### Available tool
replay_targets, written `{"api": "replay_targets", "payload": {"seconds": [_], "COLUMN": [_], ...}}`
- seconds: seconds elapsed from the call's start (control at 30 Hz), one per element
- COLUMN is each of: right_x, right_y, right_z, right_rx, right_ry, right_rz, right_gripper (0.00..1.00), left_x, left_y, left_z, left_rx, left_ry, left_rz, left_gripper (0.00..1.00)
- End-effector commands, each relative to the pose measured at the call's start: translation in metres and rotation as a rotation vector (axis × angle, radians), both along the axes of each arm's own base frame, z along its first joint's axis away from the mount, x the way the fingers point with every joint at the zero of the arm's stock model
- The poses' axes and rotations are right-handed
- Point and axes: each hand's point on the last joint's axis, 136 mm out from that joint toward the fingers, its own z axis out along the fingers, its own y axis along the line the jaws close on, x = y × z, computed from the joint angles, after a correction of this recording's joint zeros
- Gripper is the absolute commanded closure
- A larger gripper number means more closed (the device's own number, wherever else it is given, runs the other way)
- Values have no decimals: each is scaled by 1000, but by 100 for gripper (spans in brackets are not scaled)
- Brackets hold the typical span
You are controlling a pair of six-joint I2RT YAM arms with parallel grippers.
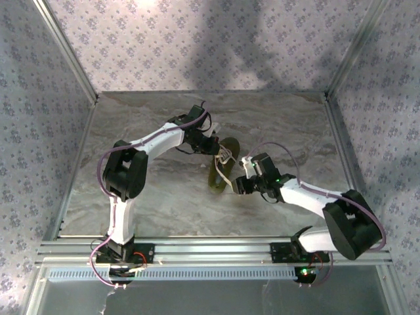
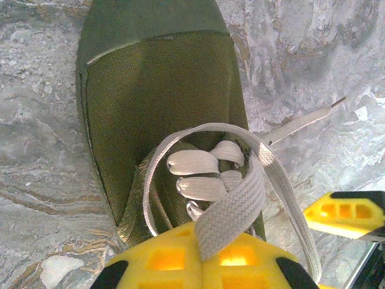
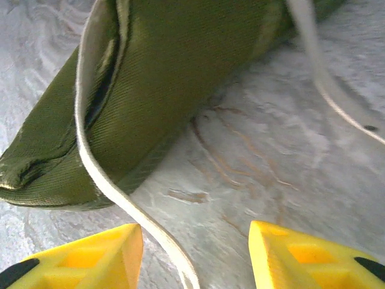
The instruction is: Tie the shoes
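On the worktop (image 2: 36, 150), left end effector (image 2: 201, 253) grips a white lace (image 2: 234, 205) of the olive shoe (image 2: 150, 90); right end effector (image 3: 195, 253) stands open alongside.

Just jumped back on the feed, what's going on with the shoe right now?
Both arms are working on the olive-green shoe, which lies on the marble table between them. The left gripper is shut on a strand of white lace over the tongue. The right gripper sits beside the shoe with its jaws open; another stretch of lace runs between its fingers, unclamped. I see no finished bow.
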Motion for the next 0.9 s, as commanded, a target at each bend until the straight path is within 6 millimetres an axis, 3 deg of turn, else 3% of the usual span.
{"api": "replay_targets", "payload": {"seconds": [0.0,0.33,0.47,0.67,0.87], "right_x": [1,-5,-7,-9,-5], "right_y": [15,22,25,27,23], "right_z": [4,-19,-20,2,28], "right_rx": [23,-37,-42,-46,-89], "right_ry": [-19,39,42,-4,-48], "right_rz": [78,101,114,118,93], "right_gripper": [50,58,67,94,100], "left_x": [2,2,2,1,3], "left_y": [-7,-9,-9,-9,-9], "left_z": [13,14,12,14,27], "left_rx": [-28,-29,-28,-29,-45], "left_ry": [-13,-16,-15,-21,-71], "left_rz": [-17,-17,-17,-21,-24], "left_gripper": [100,100,100,100,100]}}
